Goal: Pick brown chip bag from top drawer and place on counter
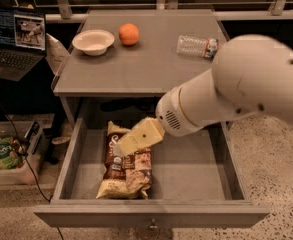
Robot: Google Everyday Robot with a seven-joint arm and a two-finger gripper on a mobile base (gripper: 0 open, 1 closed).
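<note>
One end of the brown chip bag (pixel 127 178) hides beneath the tool (pixel 122 146), grip state unclear.

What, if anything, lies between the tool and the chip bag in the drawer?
Nothing visible. The tool hangs right over the top end of the chip bag, which lies uncovered in the open drawer.
</note>
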